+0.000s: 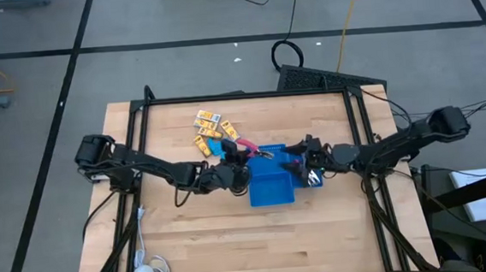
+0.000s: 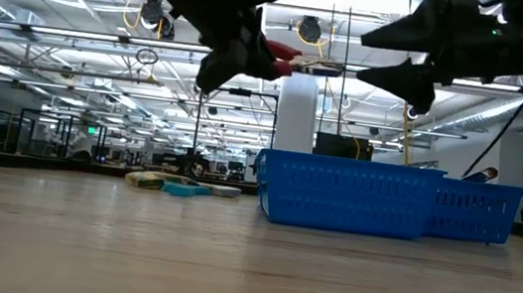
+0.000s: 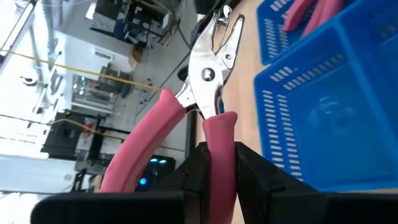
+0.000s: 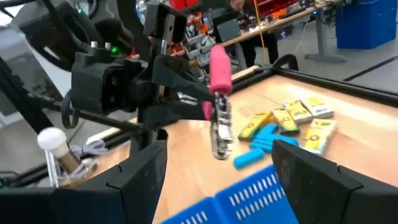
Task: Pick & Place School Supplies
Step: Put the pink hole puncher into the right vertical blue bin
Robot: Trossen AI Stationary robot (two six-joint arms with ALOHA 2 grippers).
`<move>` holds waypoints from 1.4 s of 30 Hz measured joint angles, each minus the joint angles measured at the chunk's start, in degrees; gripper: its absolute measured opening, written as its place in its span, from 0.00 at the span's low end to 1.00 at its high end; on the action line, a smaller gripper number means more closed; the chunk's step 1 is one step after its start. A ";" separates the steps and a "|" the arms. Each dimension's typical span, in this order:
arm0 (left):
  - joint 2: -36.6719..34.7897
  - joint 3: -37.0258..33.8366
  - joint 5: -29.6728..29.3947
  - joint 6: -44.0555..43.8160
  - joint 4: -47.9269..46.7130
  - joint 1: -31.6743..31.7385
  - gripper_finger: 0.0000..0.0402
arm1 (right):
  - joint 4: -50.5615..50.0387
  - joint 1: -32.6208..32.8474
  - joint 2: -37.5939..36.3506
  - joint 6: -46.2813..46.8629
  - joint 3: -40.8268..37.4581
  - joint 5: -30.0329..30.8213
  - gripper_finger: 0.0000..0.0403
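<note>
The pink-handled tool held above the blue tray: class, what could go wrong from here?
1. The left gripper pinches only one handle of the pink-handled tool; the other splays free, so it could swivel or slip.
2. The open right gripper hovers close over the blue tray; the arms might collide.

Low view. The left claw (image 2: 252, 60) hangs above the worktop (image 2: 227, 262), closed on one red handle of a plier-like tool (image 2: 297, 63) whose metal tip points toward the right arm. The tool is held level, above the far-left corner of the blue tray (image 2: 345, 195). The right claw (image 2: 408, 54) hangs above the tray with its fingers spread, just beside the tool's tip but not touching it. The tray rests on the worktop; a dark-tipped item (image 2: 480, 174) shows above its right rim. A yellow packet (image 2: 147, 181) and a light-blue piece (image 2: 184, 189) lie on the worktop left of the tray, well apart from both claws.
</note>
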 joint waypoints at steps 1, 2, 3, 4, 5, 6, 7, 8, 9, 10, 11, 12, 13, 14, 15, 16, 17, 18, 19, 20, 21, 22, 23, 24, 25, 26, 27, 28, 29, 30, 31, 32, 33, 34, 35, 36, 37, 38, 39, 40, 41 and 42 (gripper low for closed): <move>0.00 0.02 -0.50 0.61 0.36 0.00 0.14 | 1.37 0.00 1.27 0.54 0.28 -0.01 0.69; 0.00 0.02 -1.08 1.33 0.78 0.02 0.14 | 2.65 0.00 2.47 1.09 0.50 -0.02 0.69; 0.00 0.02 -1.49 1.97 1.44 0.02 0.14 | 3.95 0.00 3.65 1.52 0.74 -0.03 0.69; 0.00 0.02 -1.77 2.76 2.18 0.00 0.14 | 5.45 0.00 4.68 1.98 0.88 -0.04 0.69; 0.00 0.02 -1.98 3.71 3.04 -0.09 0.14 | 6.89 0.00 5.65 2.43 0.94 -0.04 0.69; 0.00 0.02 -2.00 4.72 4.00 -0.17 0.14 | 8.40 -0.06 6.65 2.61 0.98 -0.04 0.69; 0.00 0.02 -1.99 5.54 4.91 -0.28 0.14 | 9.73 -0.10 7.55 2.61 0.99 -0.04 0.69; 0.00 0.02 -1.86 6.25 5.77 -0.35 0.14 | 10.76 -0.11 8.34 2.63 0.99 -0.04 0.69; 0.00 0.02 -1.46 6.50 6.53 -0.37 0.14 | 11.85 -0.12 8.99 2.63 0.99 -0.04 0.69; 0.00 0.02 -0.67 6.52 7.21 -0.37 0.14 | 13.06 -0.26 9.56 2.65 0.99 -0.04 0.69; 0.00 0.02 -0.23 6.47 7.79 -0.37 0.14 | 14.23 -0.41 10.10 2.90 0.99 -0.04 0.69; 0.00 0.02 0.24 6.49 8.06 -0.37 0.14 | 14.93 -0.61 10.52 3.39 0.99 -0.06 0.69; 0.00 0.02 0.67 6.52 8.25 -0.37 0.14 | 15.23 -0.87 10.78 3.99 0.99 -0.11 0.69; 0.00 0.02 1.00 6.51 8.33 -0.37 0.14 | 15.60 -1.17 11.09 4.41 0.99 -0.09 0.69; 0.00 0.02 1.12 6.47 8.32 -0.41 0.14 | 16.10 -1.45 11.39 4.82 0.99 -0.09 0.69; 0.00 0.02 1.11 6.27 8.31 -0.51 0.14 | 16.20 -1.67 11.51 5.17 0.99 -0.10 0.69; 0.00 0.02 1.13 6.24 8.31 -0.58 0.14 | 16.18 -1.90 11.54 5.39 0.99 -0.13 0.69; 0.00 0.02 1.13 6.25 8.33 -0.66 0.14 | 16.31 -1.97 11.55 5.39 0.99 -0.32 0.69; 0.00 0.02 1.13 6.25 8.33 -0.77 0.14 | 16.50 -2.10 11.55 5.36 0.99 -1.05 0.69; 0.00 0.02 1.15 6.28 8.35 -0.87 0.14 | 16.81 -2.32 11.55 5.34 0.99 -1.78 0.68; 0.00 0.02 1.15 6.30 8.37 -0.92 0.14 | 17.11 -2.42 11.55 5.36 0.99 -2.71 0.67; 0.00 0.02 1.22 6.28 8.39 -0.92 0.14 | 17.67 -2.54 11.55 5.34 0.99 -3.20 0.66; 0.00 0.02 1.50 6.28 8.40 -0.94 0.14 | 18.02 -2.62 11.54 5.32 0.99 -3.59 0.65; 0.00 0.02 1.87 6.25 8.41 -0.92 0.14 | 18.15 -2.67 11.53 5.31 0.99 -4.08 0.63; 0.00 0.02 2.20 6.20 8.42 -0.92 0.14 | 17.95 -2.79 11.53 5.29 1.07 -4.34 0.61; 0.00 0.02 2.34 6.17 8.42 -0.92 0.14 | 17.35 -2.88 11.53 5.23 1.31 -4.42 0.59; 0.00 0.02 2.45 6.20 8.44 -0.92 0.14 | 16.69 -3.00 11.53 5.26 1.67 -4.52 0.58; 0.00 0.02 2.66 6.21 8.52 -0.92 0.14 | 16.23 -3.02 11.53 5.28 2.02 -4.53 0.56; 0.00 0.02 2.71 6.19 8.59 -0.92 0.14 | 15.70 -3.02 11.53 5.23 2.35 -4.55 0.54; 0.00 0.02 2.74 6.18 8.59 -0.92 0.14 | 15.19 -3.02 11.53 5.15 2.74 -4.55 0.53; 0.00 0.02 2.75 6.19 8.59 -0.92 0.14 | 14.70 -3.02 11.53 4.91 3.05 -4.55 0.51; 0.00 0.02 2.77 6.19 8.59 -0.92 0.14 | 14.36 -3.02 11.53 4.61 3.30 -4.55 0.50; 0.00 0.02 2.77 6.16 8.59 -0.92 0.14 | 14.20 -3.02 11.53 4.17 3.54 -4.55 0.49; 0.00 0.02 2.77 6.12 8.59 -0.92 0.14 | 14.27 -3.02 11.53 3.85 3.68 -4.58 0.48; 0.00 0.02 2.77 6.12 8.59 -0.92 0.14 | 14.34 -3.02 11.53 3.79 3.75 -4.59 0.47; 0.00 0.02 2.77 6.12 8.59 -0.92 0.14 | 14.32 -3.02 11.53 3.75 3.81 -4.59 0.46; 0.00 0.02 2.77 6.08 8.59 -0.92 0.14 | 14.30 -3.02 11.53 3.73 3.83 -4.59 0.45; 0.00 0.02 2.79 6.09 8.59 -0.92 0.14 | 14.28 -3.02 11.53 3.68 3.83 -4.59 0.44; 0.00 0.02 2.79 6.08 8.59 -0.92 0.14 | 14.28 -3.02 11.53 3.68 3.83 -4.61 0.43; 0.00 0.02 2.79 6.07 8.59 -0.92 0.14 | 14.23 -3.02 11.53 3.68 3.83 -4.69 0.42; 0.00 0.02 2.79 6.03 8.58 -0.92 0.14 | 14.09 -3.02 11.53 3.69 3.83 -4.98 0.40; 0.00 0.02 2.79 6.01 8.57 -0.92 0.14 | 13.87 -3.02 11.53 3.74 3.85 -5.79 0.39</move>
